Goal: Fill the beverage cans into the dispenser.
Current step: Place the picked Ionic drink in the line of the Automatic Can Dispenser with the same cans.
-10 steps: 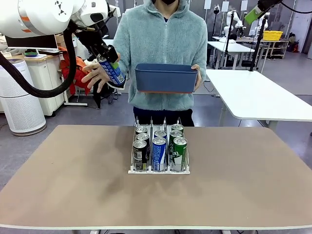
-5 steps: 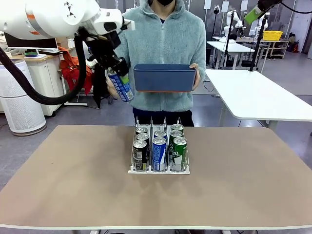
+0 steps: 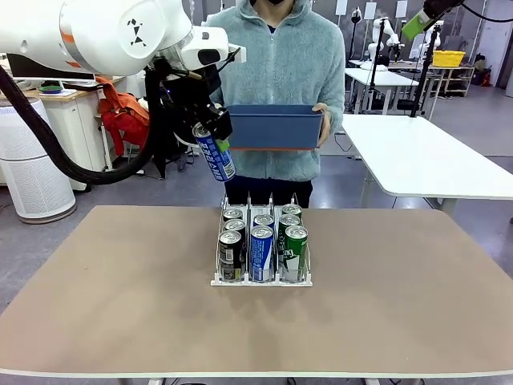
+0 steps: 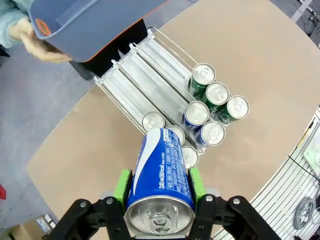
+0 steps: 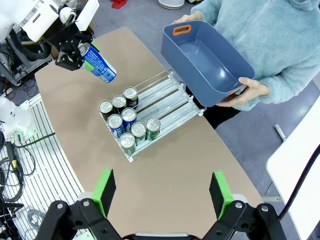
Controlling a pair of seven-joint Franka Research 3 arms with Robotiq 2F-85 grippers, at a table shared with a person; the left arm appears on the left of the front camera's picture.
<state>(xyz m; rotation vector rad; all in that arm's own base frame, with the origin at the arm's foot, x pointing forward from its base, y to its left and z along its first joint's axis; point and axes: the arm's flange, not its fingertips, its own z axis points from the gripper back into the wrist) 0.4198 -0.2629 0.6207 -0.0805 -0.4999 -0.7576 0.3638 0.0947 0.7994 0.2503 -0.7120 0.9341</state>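
Observation:
My left gripper (image 3: 205, 128) is shut on a blue beverage can (image 3: 217, 158), which hangs tilted in the air above and just left of the dispenser's far end. In the left wrist view the can (image 4: 160, 170) sits between the green pads (image 4: 122, 184), silver top toward the camera. The dispenser (image 3: 261, 281) stands mid-table with several cans at its near end: black (image 3: 230, 247) in the left lane, blue (image 3: 261, 245) in the middle, green (image 3: 296, 243) on the right. Its far lane ends (image 4: 142, 75) are bare. My right gripper (image 5: 162, 192) is open, high above the table.
Across the table a person holds an empty dark blue bin (image 3: 272, 128) at chest height in both hands, just beyond the dispenser. Bare brown table (image 3: 104, 297) surrounds the dispenser. A white table (image 3: 425, 160) stands at the far right.
My left arm has carried the blue can rightward and down, from by the person's hand toward the dispenser's far end. The person's free hand has gone back to the bin.

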